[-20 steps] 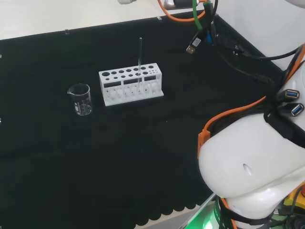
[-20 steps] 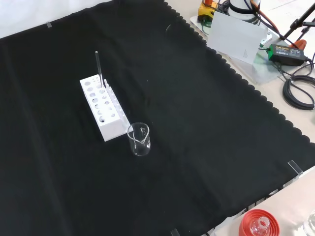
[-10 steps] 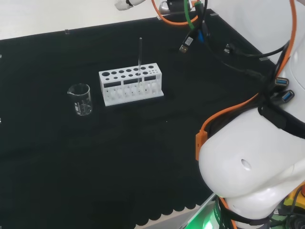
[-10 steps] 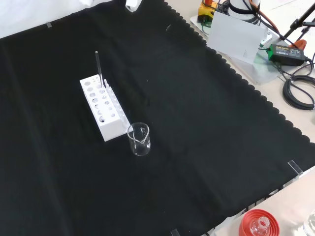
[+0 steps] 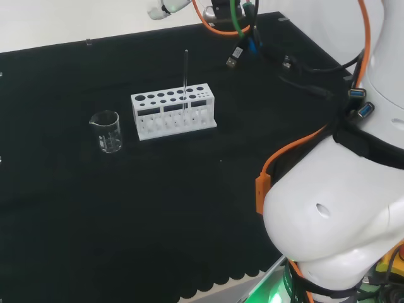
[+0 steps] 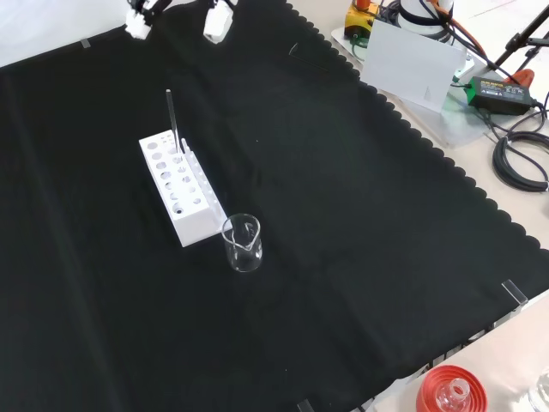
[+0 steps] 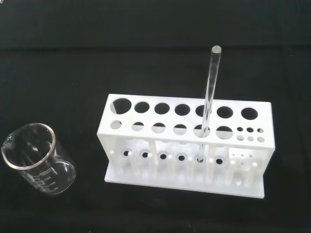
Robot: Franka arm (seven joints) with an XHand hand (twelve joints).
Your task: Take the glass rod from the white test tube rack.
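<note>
The thin clear glass rod [image 7: 210, 97] stands upright in a hole of the white plastic test tube rack [image 7: 187, 145], untouched. The black and white robot hand [image 6: 216, 21], fingertips apart, hovers well away; approach, grasp and lift all remain.

glass rod [image 7: 209, 97] upright in rack [image 7: 184, 145] | beaker [image 5: 106, 130] left of rack, head view
</note>
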